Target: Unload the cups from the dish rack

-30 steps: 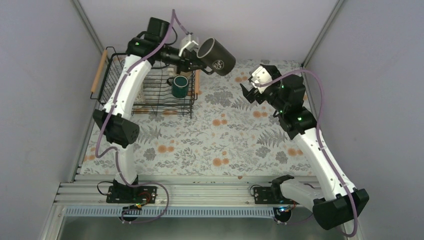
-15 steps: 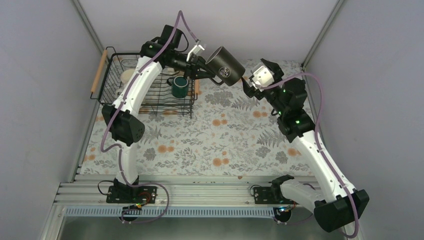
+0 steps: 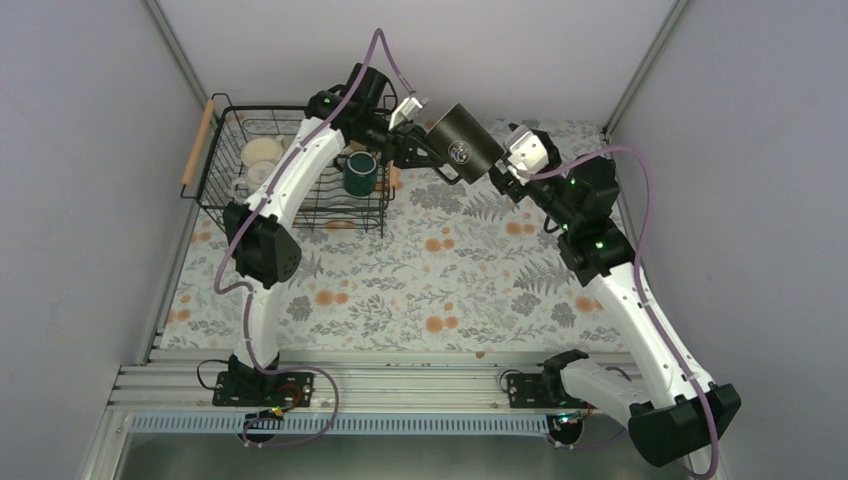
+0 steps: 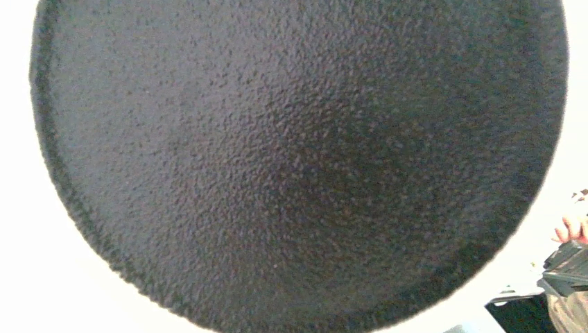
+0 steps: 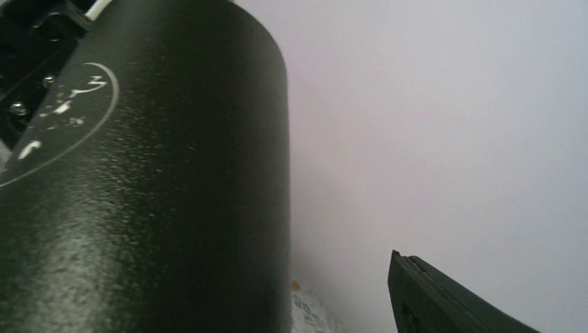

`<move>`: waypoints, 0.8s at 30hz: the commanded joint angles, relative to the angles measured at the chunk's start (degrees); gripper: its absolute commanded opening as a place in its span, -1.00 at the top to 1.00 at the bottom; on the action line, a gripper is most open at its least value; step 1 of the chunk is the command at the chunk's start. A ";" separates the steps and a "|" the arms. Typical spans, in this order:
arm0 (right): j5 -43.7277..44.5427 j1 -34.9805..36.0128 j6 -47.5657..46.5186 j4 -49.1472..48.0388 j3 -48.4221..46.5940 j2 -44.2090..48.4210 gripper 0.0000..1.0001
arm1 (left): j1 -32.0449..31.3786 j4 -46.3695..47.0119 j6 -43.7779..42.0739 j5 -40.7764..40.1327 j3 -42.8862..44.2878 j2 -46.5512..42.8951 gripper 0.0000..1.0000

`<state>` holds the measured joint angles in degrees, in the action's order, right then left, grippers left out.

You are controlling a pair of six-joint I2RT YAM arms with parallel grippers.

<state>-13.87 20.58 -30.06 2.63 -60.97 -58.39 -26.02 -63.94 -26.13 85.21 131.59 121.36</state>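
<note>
- The left arm (image 3: pixel 290 180) rises from the near edge and reaches to the far edge, its wrist turned rightward.
- The left gripper (image 3: pixel 430 152) is clamped on a dark mug (image 3: pixel 468 145), held in the air near the middle of the far edge.
- The right arm (image 3: pixel 620 290) stretches from the near edge toward the far right corner.
- The right gripper (image 3: pixel 503 172) points left, fingers (image 5: pixel 430 298) spread, just beside the mug.

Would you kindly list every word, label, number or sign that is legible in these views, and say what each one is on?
No text can be read as words or numbers.
On the dark grey-black mug: a round white-outlined emblem with white marks inside, too blurred to read in the right wrist view and too small in the top view.
</note>
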 commanded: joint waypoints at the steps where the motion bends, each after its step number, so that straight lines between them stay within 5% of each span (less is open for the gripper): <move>1: -3.80 0.69 3.19 -1.46 -3.16 -0.57 -0.27 | -1.31 1.43 -1.03 5.98 2.32 0.77 0.95; 6: -5.05 0.69 3.74 -0.47 -4.94 -2.50 0.62 | -2.35 1.23 -0.87 5.65 2.09 0.49 0.95; 12: -5.13 0.77 4.80 -2.47 -3.86 -1.90 0.86 | -2.46 1.60 -0.37 4.80 1.06 -0.07 0.94; 14: -5.14 0.77 4.96 -1.79 -4.46 -1.81 0.93 | -2.46 1.64 -0.71 1.91 1.21 -0.10 0.49; 15: -5.00 0.79 4.98 -1.40 -4.77 -1.79 0.94 | -2.50 1.01 -2.03 -0.62 1.60 -0.25 0.06; 17: -4.10 0.78 5.27 -0.28 -5.63 -1.89 0.94 | -2.42 -0.22 -4.64 -3.52 2.60 -0.30 -0.15; 20: -3.04 0.71 5.45 0.06 -5.66 -1.46 0.94 | -2.45 -0.09 -4.80 -5.61 2.77 -0.50 -0.96; 24: -1.27 0.69 5.13 0.98 -6.37 -0.99 0.94 | -2.20 -0.01 -5.60 -10.55 2.93 -1.51 -1.00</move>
<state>-16.10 20.62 -26.70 5.85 -64.38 -60.80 -28.27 -65.19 -28.42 78.87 132.55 122.45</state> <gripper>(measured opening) 0.110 0.996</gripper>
